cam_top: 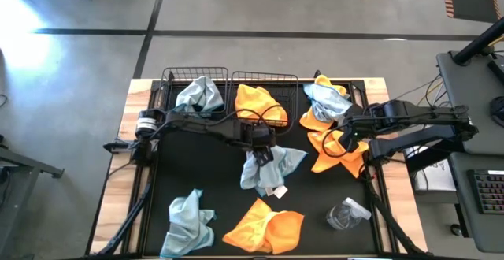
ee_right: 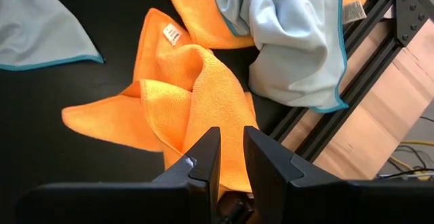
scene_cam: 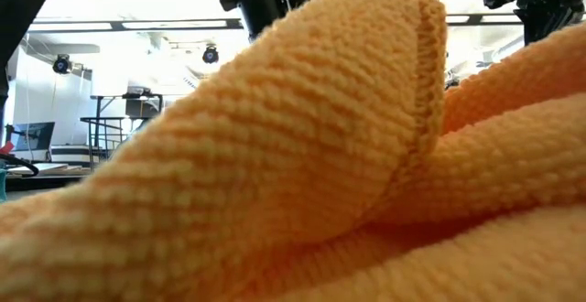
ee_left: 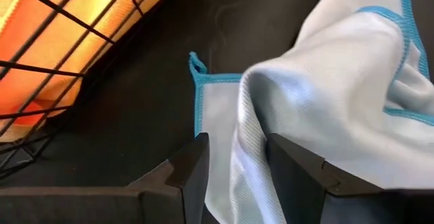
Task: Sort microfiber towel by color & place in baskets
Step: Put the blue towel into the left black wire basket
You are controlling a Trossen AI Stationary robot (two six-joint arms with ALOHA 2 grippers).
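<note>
At mid-table, the left gripper [cam_top: 264, 151] is at a pale blue-grey towel [cam_top: 272, 169], fingers [ee_left: 193, 166] part open around a fold, just in front of the orange-filled basket [cam_top: 266, 83]; the blue-filled basket [cam_top: 175, 83] sits beside it; at the right edge, the right gripper [cam_top: 345, 140] hovers over an orange towel [ee_right: 183, 108], holding nothing; black mat [cam_top: 197, 165] lies bare between the piles.

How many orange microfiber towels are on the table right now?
4 visible: one orange microfiber towel in the right black wire basket, one under a blue cloth at back right, one at the right tool, one front centre. Others may be hidden.
</note>
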